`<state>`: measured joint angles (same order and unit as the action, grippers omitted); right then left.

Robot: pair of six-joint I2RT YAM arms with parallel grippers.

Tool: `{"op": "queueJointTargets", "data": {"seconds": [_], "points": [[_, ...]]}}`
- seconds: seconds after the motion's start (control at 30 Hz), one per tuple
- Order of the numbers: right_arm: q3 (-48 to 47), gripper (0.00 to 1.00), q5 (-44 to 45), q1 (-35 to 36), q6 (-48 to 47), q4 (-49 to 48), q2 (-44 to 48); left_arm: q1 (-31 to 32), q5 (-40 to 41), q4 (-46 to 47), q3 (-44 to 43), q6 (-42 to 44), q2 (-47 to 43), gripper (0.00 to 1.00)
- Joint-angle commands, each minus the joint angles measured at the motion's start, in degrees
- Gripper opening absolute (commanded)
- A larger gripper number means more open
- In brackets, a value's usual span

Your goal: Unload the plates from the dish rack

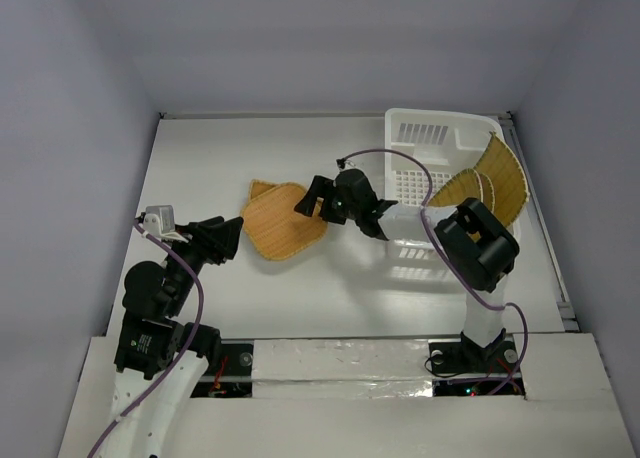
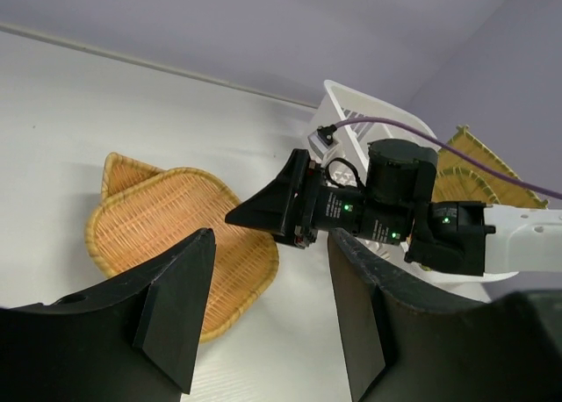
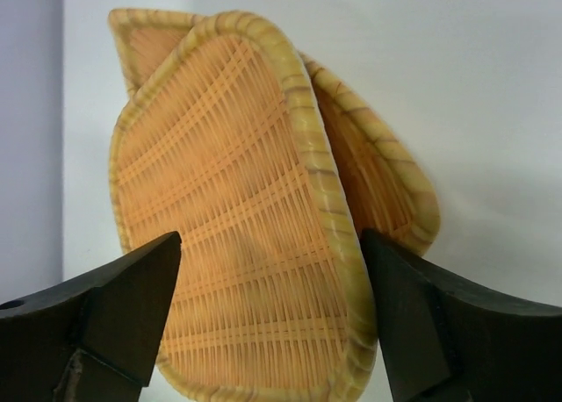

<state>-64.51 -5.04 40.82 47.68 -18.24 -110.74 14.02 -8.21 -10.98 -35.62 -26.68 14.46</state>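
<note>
- Two black fingers (image 3: 132, 305) of the right gripper (image 3: 270, 240) stand wide apart and clamp nothing. The top plate (image 3: 237, 218) of a small stack fills the gap between them. Whether its rim touches the right-hand finger cannot be told.
- At least two wicker plates make up that stack (image 1: 285, 226). It lies flat on the white table (image 1: 200, 168), left of the dish rack, with the top plate partly covering the one below.
- Stretched out nearly level, the right arm (image 1: 480, 243) rises from its base, bends at the elbow in front of the rack and reaches leftward, so its gripper points at the stack's right edge. Small green lights glow on its wrist (image 2: 395, 235), and a purple cable (image 1: 400, 156) loops above it.
- Over on the left, the left gripper (image 1: 228, 236) is also open and empty. It sits just left of the stack and aims toward it, with the arm folded low.
- Beyond the right arm sits the white dish rack (image 1: 440, 118), at the table's far right.
- Several more plates (image 1: 495, 178) stand on edge at the rack's right end, rising above its rim.
</note>
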Motion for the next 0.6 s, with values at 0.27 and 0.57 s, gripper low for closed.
{"op": "queueJointTargets", "data": {"seconds": [0.27,0.57], "points": [[-10.5,0.92,15.3,0.7,-11.0,18.1,3.0,-0.4,-0.9,2.9,0.0,0.0,0.2,0.50],[-14.9,0.77,22.0,1.8,-15.2,24.8,9.4,-0.4,-0.9,2.9,-0.1,0.0,-0.1,0.50]]}}
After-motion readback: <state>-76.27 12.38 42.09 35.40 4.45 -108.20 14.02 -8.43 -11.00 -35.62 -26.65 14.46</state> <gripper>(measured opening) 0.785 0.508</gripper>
